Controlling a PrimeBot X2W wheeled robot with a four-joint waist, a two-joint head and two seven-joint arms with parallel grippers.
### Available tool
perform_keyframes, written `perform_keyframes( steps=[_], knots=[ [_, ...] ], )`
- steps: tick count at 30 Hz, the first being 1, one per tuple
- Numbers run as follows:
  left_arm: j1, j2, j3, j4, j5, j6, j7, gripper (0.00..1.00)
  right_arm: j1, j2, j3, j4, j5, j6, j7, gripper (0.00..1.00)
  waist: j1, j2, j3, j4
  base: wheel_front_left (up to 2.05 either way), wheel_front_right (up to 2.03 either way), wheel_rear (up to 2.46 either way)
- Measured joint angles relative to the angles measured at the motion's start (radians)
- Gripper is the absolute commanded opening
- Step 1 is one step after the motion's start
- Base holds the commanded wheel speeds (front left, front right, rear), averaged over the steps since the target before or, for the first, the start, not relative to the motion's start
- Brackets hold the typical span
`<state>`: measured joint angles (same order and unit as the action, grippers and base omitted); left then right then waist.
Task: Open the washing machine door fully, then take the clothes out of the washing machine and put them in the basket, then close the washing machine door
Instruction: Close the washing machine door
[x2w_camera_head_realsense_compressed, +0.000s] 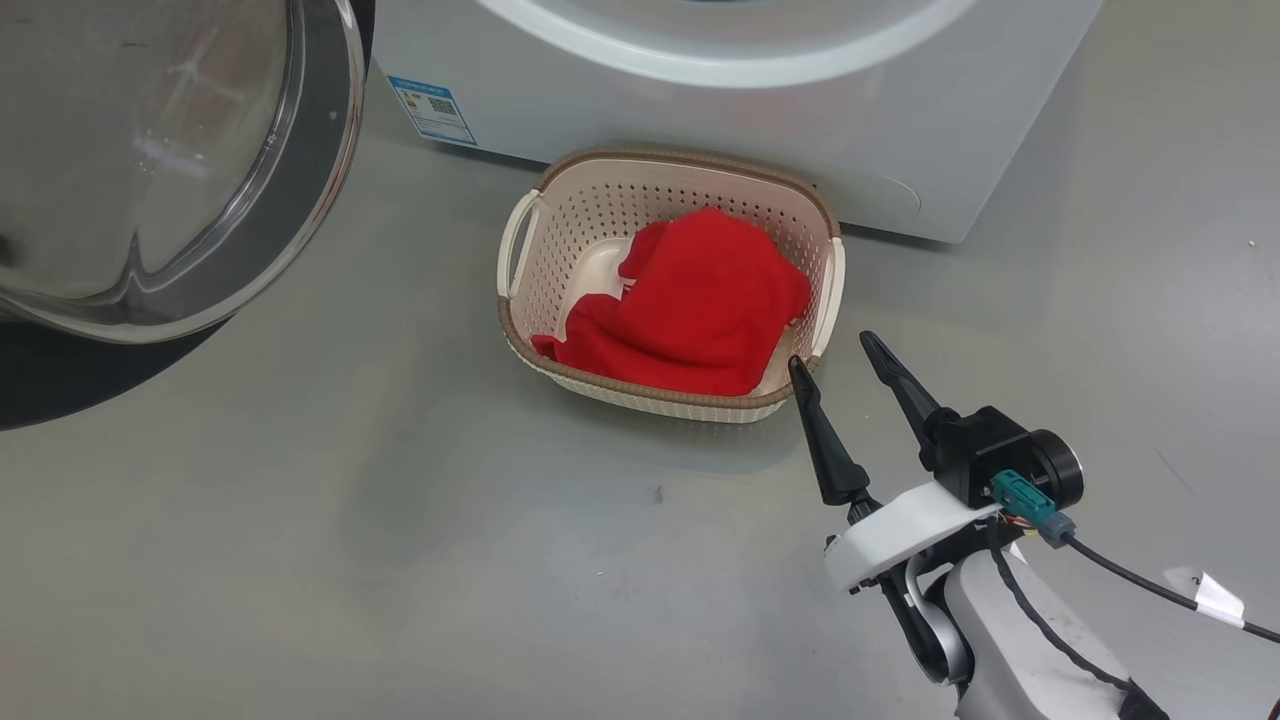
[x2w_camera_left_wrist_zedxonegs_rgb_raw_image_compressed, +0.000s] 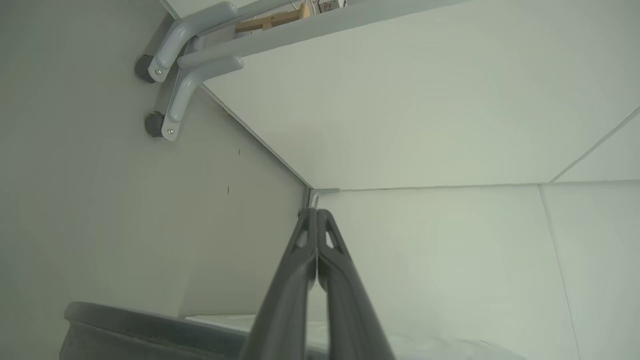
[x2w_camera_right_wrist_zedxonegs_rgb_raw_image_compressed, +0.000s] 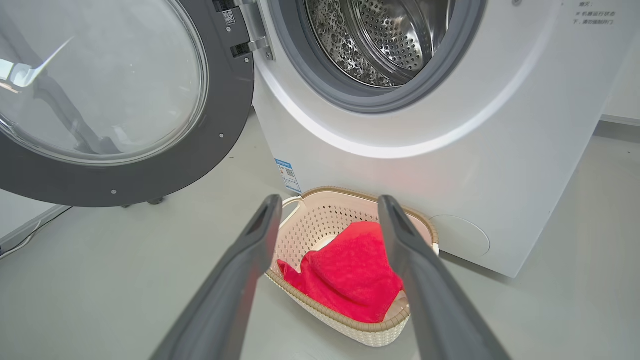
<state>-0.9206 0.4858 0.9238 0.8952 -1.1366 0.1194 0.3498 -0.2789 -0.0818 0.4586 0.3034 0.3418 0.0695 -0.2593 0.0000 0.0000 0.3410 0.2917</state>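
Our right gripper (x2w_camera_head_realsense_compressed: 832, 351) is hanging wide beside the basket (x2w_camera_head_realsense_compressed: 680, 160), where we are seeing the red clothes (x2w_camera_head_realsense_compressed: 700, 300) lying. Our left gripper (x2w_camera_left_wrist_zedxonegs_rgb_raw_image_compressed: 316, 214) is sitting shut, and the door (x2w_camera_head_realsense_compressed: 335, 150) is standing open.

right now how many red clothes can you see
1: a red heap in the basket, before the washer. It may hide more; the drum's visible part holds none.
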Motion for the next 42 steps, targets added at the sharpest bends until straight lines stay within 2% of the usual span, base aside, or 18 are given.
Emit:
perform_keyframes(
  steps=[15,42],
  knots=[
    [-0.031,-0.005,-0.057,0.101,-0.006,0.007,0.148,0.00,0.000,0.002,-0.001,0.002,-0.002,0.001,0.000,1.00,0.0000,0.0000,0.002,-0.015,0.00,0.00,0.00],
    [-0.044,0.056,-0.104,0.193,0.016,0.007,0.307,0.00,-0.001,0.005,-0.005,0.009,-0.010,0.008,0.000,1.00,0.0000,0.0000,-0.011,-0.013,0.00,0.00,0.00]
  ],
)
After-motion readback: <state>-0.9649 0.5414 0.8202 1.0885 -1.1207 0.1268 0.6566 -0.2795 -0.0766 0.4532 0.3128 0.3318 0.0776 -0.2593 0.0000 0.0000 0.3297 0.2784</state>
